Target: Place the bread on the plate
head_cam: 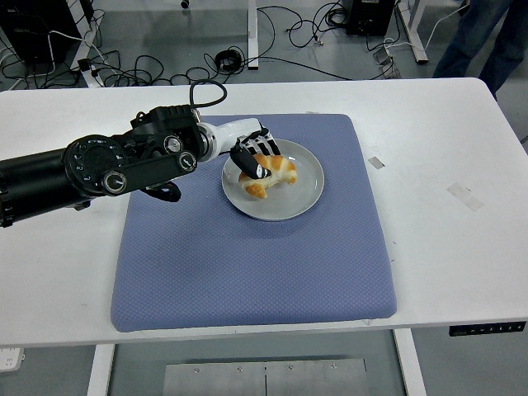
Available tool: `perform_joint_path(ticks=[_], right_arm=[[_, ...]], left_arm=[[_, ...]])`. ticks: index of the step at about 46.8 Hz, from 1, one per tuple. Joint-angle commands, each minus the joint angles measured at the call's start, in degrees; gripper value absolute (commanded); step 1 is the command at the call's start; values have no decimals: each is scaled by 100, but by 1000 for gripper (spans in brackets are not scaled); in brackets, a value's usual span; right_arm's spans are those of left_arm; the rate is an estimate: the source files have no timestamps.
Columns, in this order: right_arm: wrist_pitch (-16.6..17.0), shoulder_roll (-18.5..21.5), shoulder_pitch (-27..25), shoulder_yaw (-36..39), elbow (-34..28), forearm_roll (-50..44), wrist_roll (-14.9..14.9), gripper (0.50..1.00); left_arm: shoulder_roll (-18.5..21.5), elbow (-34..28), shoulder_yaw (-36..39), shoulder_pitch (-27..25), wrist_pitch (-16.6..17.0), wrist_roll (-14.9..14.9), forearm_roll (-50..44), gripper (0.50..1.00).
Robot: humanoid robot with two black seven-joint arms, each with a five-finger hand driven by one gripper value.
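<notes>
My left hand (pixel 254 156) is curled around the bread (pixel 268 175), fingers wrapped over its left end, and the bread sits low over the grey plate (pixel 304 195), near the plate's middle. From this view I cannot tell whether the underside is already resting on the plate or hanging just above it. My right hand is out of view.

Working outward from my side: the white table (pixel 445 239) runs bare along its near edge, then comes the blue mat (pixel 247 272) that carries the plate, with my arm (pixel 99 169) reaching in across the mat's left corner.

The risk I see is in the release. If I spread my fingers while the bread is not fully down, it may drop and roll toward the rim on my side. The crust looks soft and uneven, so a fingertip could catch on it and drag it along when I pull away, tipping it over the plate's left edge onto the mat. My wrist is also close to the rim; a careless withdrawal could nudge the plate and slide it on the mat.

Beyond the table lie cables (pixel 165 66) on the floor, and a person's legs (pixel 487 33) stand at the far right, well apart from my work.
</notes>
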Motion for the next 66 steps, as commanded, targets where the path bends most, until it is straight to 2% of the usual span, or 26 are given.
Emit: perform_joint_path(ticks=[1, 7, 13, 16, 30, 36, 40, 42, 55, 66], right_arm=[[-7, 0, 0, 1, 0, 0, 0, 1000], [2, 0, 0, 1, 0, 0, 0, 1000], [-7, 0, 0, 1, 0, 0, 0, 1000], [2, 0, 0, 1, 0, 0, 0, 1000], [2, 0, 0, 1, 0, 0, 0, 1000], [-7, 0, 0, 1, 0, 0, 0, 1000], [-7, 0, 0, 1, 0, 0, 0, 1000], [-7, 0, 0, 1, 0, 0, 0, 1000], [2, 0, 0, 1, 0, 0, 0, 1000], [-7, 0, 0, 1, 0, 0, 0, 1000]], left_arm=[[0, 0, 2, 0, 10, -1, -3, 536], [-9, 0, 2, 0, 159, -10, -73, 620], [-9, 0, -16, -8, 212, -19, -109, 745], [-17, 0, -16, 0, 212, -10, -144, 760], [-17, 0, -16, 36, 221, -19, -144, 772], [-26, 0, -24, 27, 239, -10, -153, 834], [-17, 0, -51, -35, 388, -10, -188, 929], [-9, 0, -77, -52, 423, -10, -258, 951], [53, 0, -578, -140, 388, -19, -364, 974], [114, 140, -1333, 150, 406, -36, -434, 978]])
